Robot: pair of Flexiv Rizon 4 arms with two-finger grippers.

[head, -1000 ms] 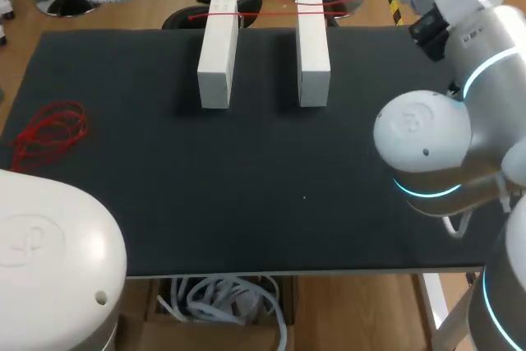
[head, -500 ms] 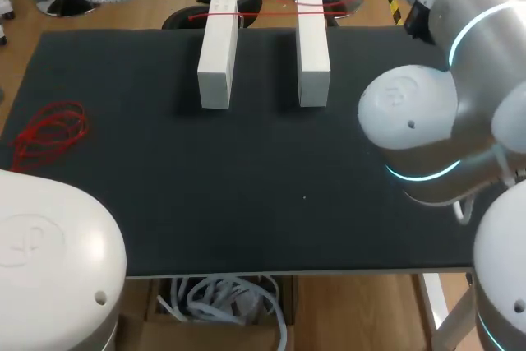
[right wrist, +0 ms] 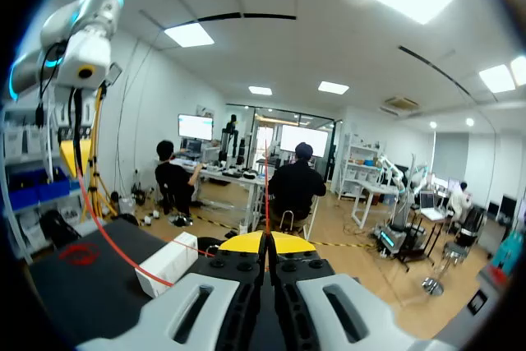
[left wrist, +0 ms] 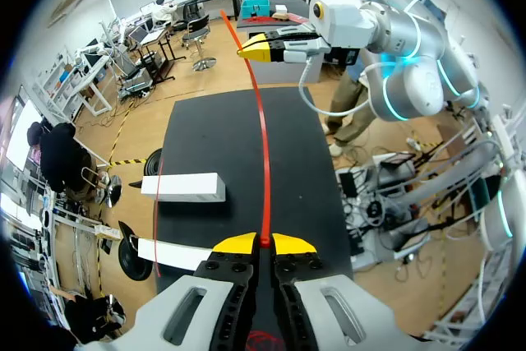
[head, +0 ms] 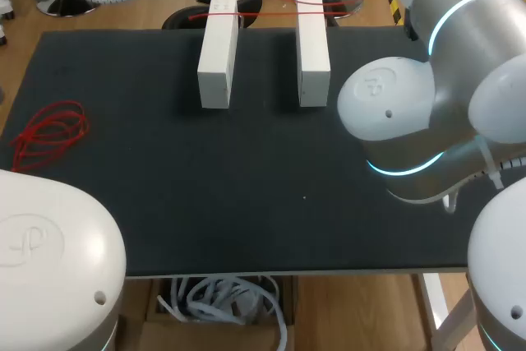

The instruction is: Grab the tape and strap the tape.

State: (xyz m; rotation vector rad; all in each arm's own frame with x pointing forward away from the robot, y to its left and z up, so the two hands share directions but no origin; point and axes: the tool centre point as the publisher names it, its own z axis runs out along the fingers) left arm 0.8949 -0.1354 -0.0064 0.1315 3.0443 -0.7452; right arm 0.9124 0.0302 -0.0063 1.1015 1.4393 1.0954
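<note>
Your left gripper (left wrist: 263, 242) has its yellow-tipped fingers pressed together on the red tape (left wrist: 265, 145), which comes out from between the tips. From there the tape runs in one line above the black mat (head: 246, 170) to your right gripper (left wrist: 256, 47), held high over the table's other end. In the right wrist view, that gripper's fingers are likewise clamped on the tape, and a thin red strand rises from between them. In the head view, a separate thin red string lies across the far ends of two white blocks (head: 219, 51) (head: 312, 48), which stand side by side at the back of the mat. A loose red coil (head: 49, 133) rests on the mat near its left edge, well apart from the blocks.
</note>
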